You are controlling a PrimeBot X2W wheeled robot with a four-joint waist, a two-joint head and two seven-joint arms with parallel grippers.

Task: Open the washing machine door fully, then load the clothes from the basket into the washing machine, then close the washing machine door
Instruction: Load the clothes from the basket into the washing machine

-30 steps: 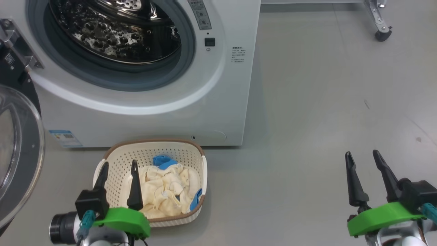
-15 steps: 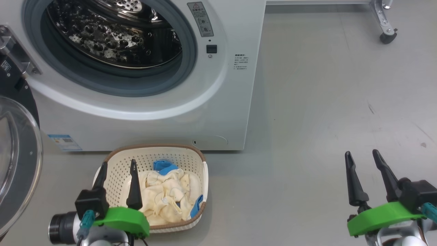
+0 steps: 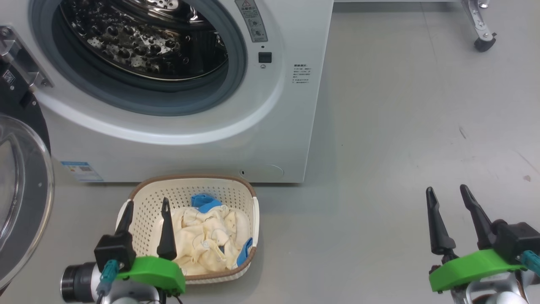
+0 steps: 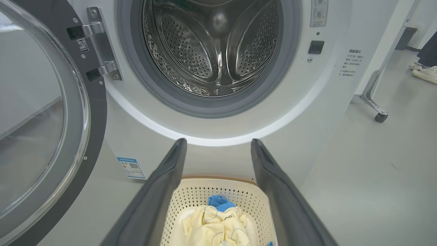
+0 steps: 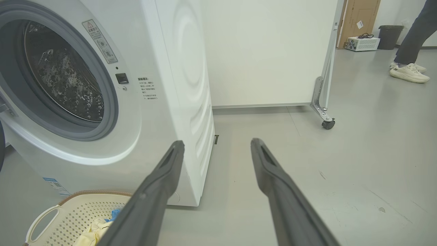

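The white washing machine (image 3: 202,143) stands with its steel drum (image 3: 139,38) exposed. Its door (image 3: 21,202) hangs swung wide at the left, black rim and clear glass bowl, also in the left wrist view as the door (image 4: 44,112). The cream basket (image 3: 236,190) sits on the floor in front, holding cream-yellow and blue clothes (image 3: 206,236). My left gripper (image 3: 146,204) hovers open above the basket's near left side, nothing between its fingers. My right gripper (image 3: 447,192) stands open over bare floor far to the right. The basket (image 4: 194,201) and clothes (image 4: 215,225) lie below the left fingers.
Grey floor spreads to the right of the machine. A white panel on a castor leg (image 3: 483,42) stands at the back right, with the castor (image 5: 328,124) in the right wrist view. A person's legs and white shoes (image 5: 408,73) are farther off, near a cardboard box and bin.
The head camera has shifted a little, so machine and basket sit slightly differently in view. Both grippers stay open and keep their places.
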